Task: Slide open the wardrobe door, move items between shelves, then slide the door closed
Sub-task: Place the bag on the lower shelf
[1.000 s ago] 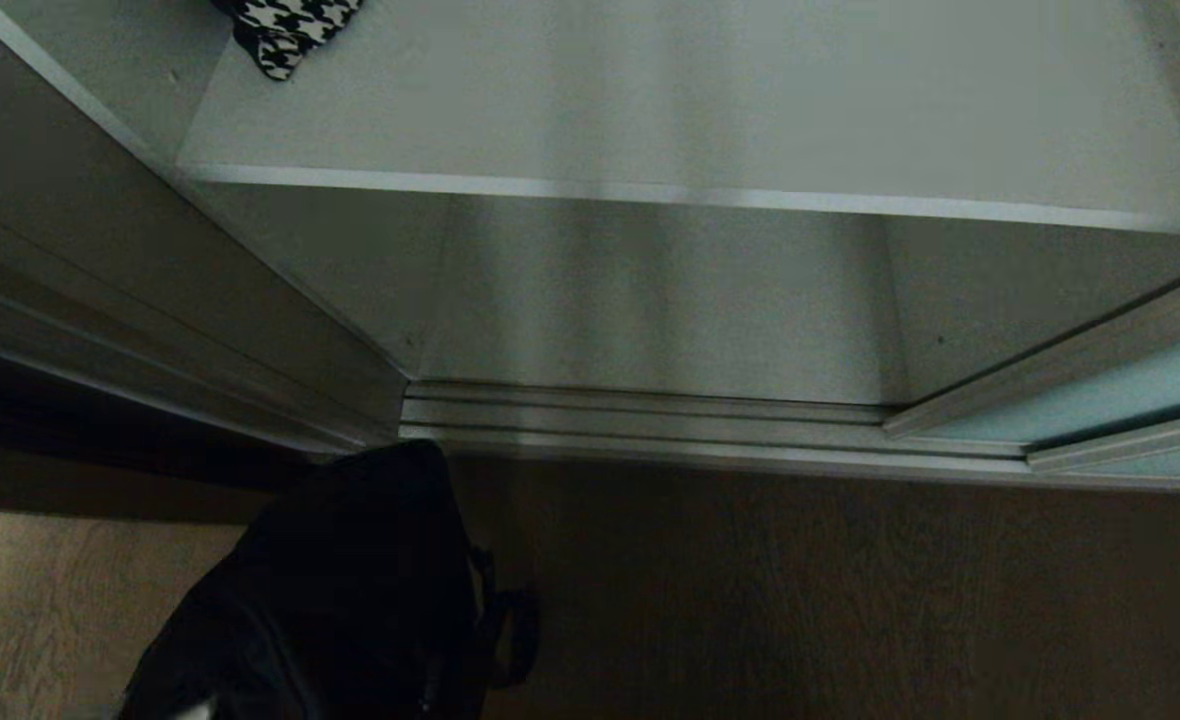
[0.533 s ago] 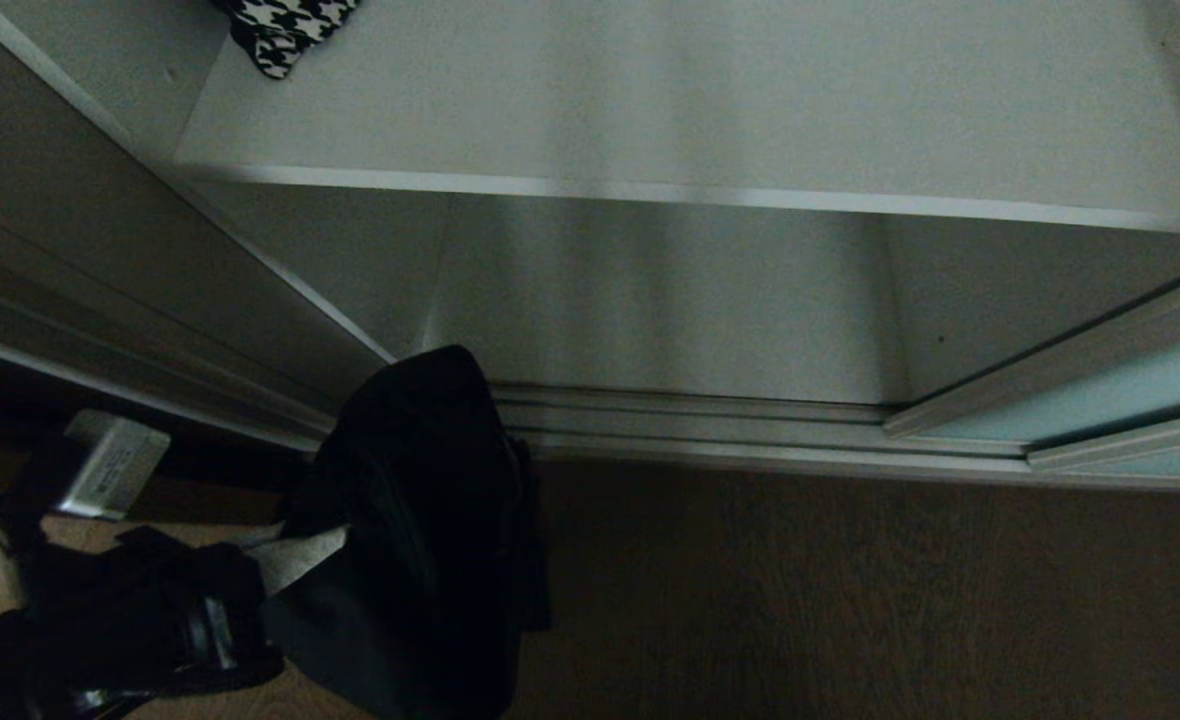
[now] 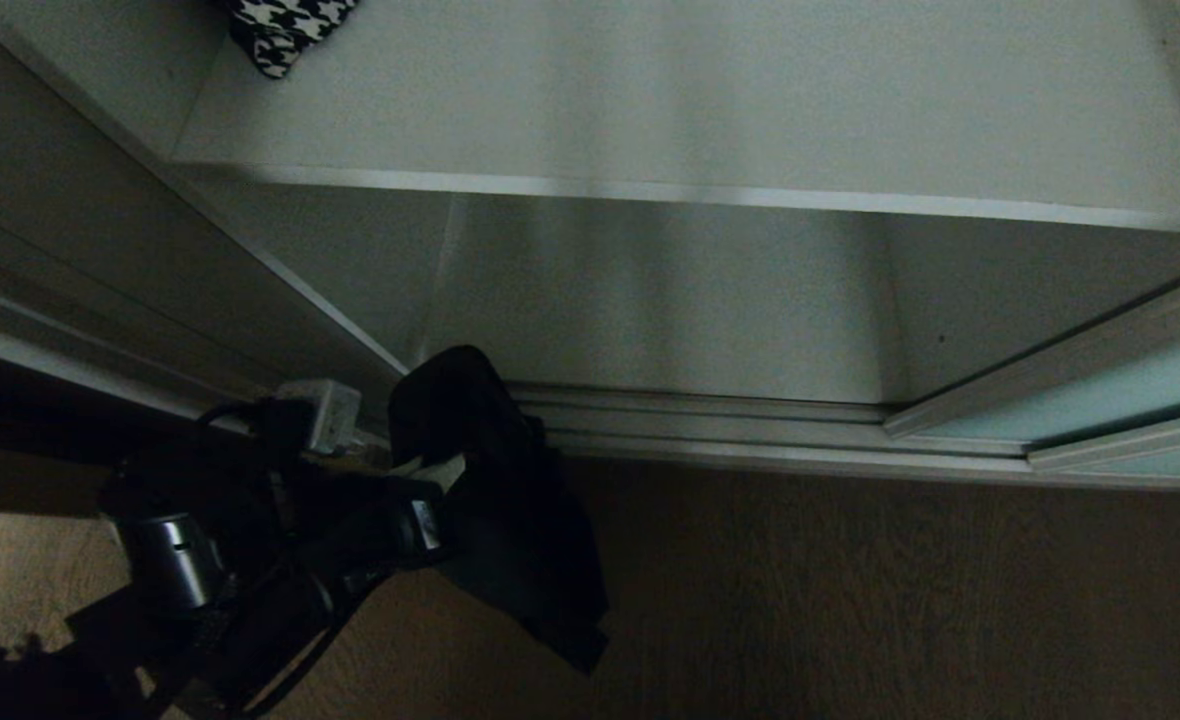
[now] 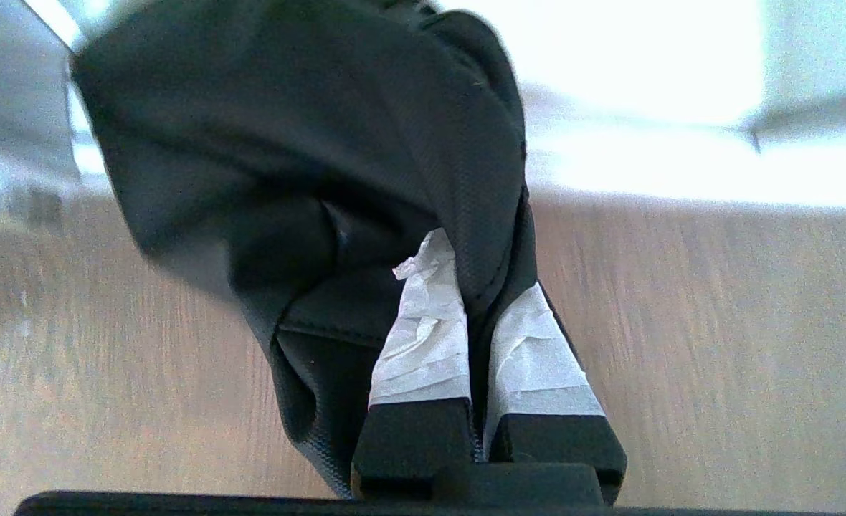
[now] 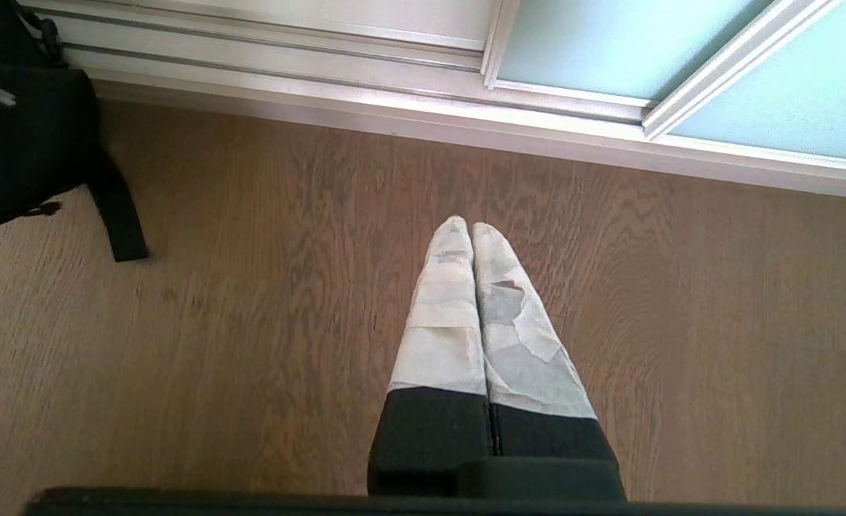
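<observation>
Bag first: the large soft black fabric bag (image 3: 495,490) hangs from the left gripper (image 3: 428,478), low in front of the wardrobe's bottom track and clear of the wooden floor (image 3: 850,600); in the left wrist view the two taped fingers (image 4: 423,337) are pinched almost together on a fold of its cloth (image 4: 308,179), so the grip is on fabric alone and not on a handle. Judged from how it droops and creases, the bag is limp and fairly light, with no stiffness to keep its shape; it will likely sag, swing and drag its hanging strap (image 5: 118,215) over a shelf edge; a firmer hold would probably be the strap loop or a thick seam, since a thin pinched fold could slip. The right gripper (image 5: 472,229) points down at the bare floor with its fingers pressed together and nothing between them. The sliding wardrobe door of frosted pale teal glass in a silver frame (image 3: 1130,390) stands pushed to the right, leaving the opening free. Counted: one black bag; one black-and-white houndstooth piece (image 3: 285,30) lying at the far left of the light-grey upper shelf (image 3: 700,110); two shelf levels in view, that board and the lower grey floor of the wardrobe (image 3: 650,310); two teal panes in the right wrist view; two grippers.
</observation>
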Available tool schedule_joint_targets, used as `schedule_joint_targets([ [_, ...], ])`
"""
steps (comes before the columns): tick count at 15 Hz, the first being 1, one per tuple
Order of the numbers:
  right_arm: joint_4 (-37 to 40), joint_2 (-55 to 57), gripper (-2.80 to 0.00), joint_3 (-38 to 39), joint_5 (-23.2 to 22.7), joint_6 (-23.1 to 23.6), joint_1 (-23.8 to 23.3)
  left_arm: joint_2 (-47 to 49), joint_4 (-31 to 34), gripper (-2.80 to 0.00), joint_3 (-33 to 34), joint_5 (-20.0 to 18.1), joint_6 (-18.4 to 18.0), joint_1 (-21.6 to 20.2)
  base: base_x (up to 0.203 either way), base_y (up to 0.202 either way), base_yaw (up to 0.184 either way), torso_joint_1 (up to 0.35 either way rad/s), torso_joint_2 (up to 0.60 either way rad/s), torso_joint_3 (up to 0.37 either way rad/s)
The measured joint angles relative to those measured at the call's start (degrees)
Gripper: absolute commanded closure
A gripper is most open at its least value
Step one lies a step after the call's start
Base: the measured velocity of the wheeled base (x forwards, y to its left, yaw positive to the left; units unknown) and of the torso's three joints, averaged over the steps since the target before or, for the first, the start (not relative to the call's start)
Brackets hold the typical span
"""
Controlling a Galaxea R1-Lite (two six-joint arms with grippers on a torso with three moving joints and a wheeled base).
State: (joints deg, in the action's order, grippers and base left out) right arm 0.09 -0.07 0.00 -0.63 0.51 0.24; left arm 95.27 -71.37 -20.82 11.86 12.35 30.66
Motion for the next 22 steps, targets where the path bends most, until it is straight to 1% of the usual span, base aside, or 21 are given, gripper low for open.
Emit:
schedule_joint_targets([
  [2,0.00,0.00,0.00,0.00,-0.02,0.00,0.00,5.57,-6.97,0.00,-1.99,6.68,0.25,1.35,0.000,0.000,0.000,0.000,0.00,0.000],
  [4,0.00,0.00,0.00,0.00,0.00,0.00,0.00,9.28,-10.87,0.00,-4.95,11.38,0.46,1.92,0.000,0.000,0.000,0.000,0.00,0.000],
  [7,0.00,0.00,0.00,0.00,0.00,0.00,0.00,12.35,-11.12,0.00,-11.29,16.13,0.41,2.16,0.000,0.000,0.000,0.000,0.00,0.000],
  [8,0.00,0.00,0.00,0.00,-0.02,0.01,0.00,12.81,-10.97,0.00,-13.39,17.21,0.29,2.17,0.000,0.000,0.000,0.000,0.00,0.000],
  [12,-0.01,0.00,0.00,0.00,-0.02,0.00,0.00,13.24,-9.26,0.00,-21.03,18.63,-1.06,2.22,0.000,0.000,0.000,0.000,0.00,0.000],
  [15,0.00,0.00,0.00,0.00,-0.01,0.00,0.00,14.69,-6.49,0.00,-28.44,20.89,-1.32,2.16,0.000,0.000,0.000,0.000,0.00,0.000],
  [22,0.00,0.00,0.00,0.00,0.00,-0.02,0.00,24.33,-6.55,0.00,-42.33,21.41,-1.46,0.14,0.000,0.000,0.000,0.000,0.00,0.000],
])
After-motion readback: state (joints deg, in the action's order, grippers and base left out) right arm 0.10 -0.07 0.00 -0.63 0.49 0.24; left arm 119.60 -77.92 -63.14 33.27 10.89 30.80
